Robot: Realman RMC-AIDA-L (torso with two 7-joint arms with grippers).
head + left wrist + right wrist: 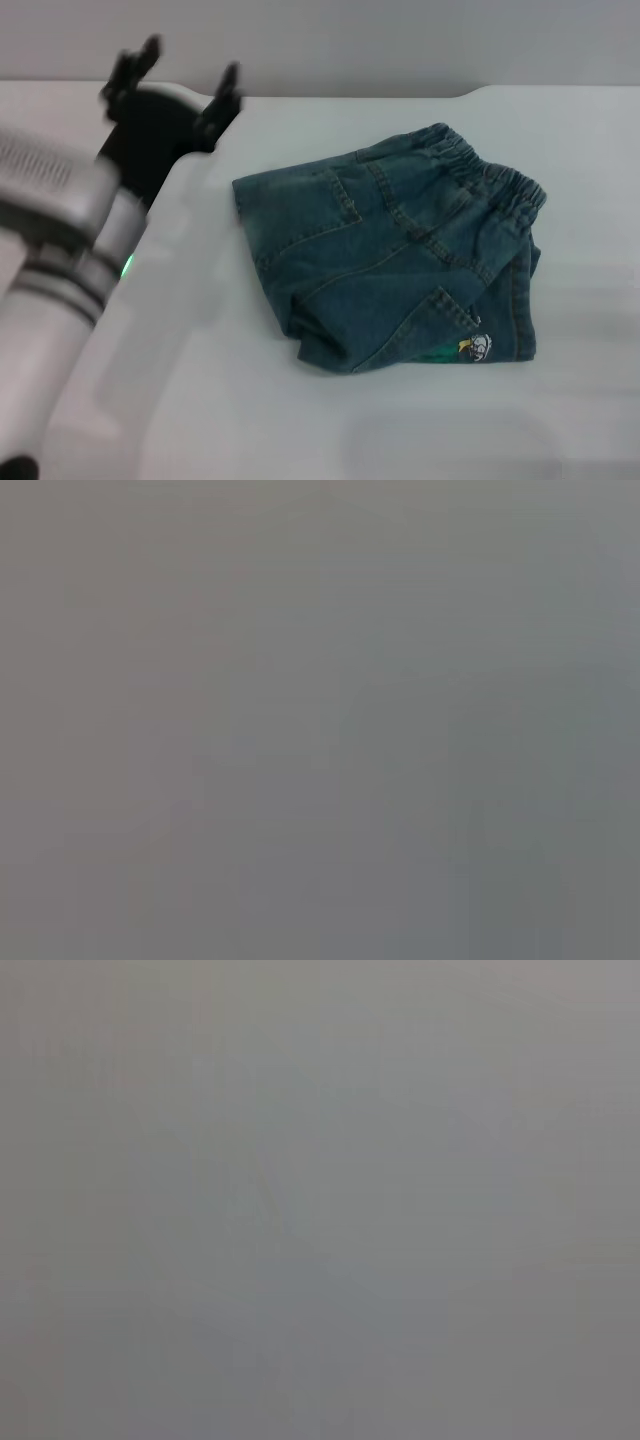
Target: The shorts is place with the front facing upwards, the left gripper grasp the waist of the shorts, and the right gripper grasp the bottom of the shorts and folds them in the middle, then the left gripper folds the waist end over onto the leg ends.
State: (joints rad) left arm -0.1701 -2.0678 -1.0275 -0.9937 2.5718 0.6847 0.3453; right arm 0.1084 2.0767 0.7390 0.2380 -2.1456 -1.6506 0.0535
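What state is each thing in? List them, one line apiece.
shorts: folded into a compact bundle, elastic waistband on top at the far right, lying flat on the table.
left gripper: open, empty, raised off to the left of the shorts, touching nothing.
right gripper: not in view.
table: white, bearing the shorts.

Apparently folded shorts [395, 255] on white table [300, 420]
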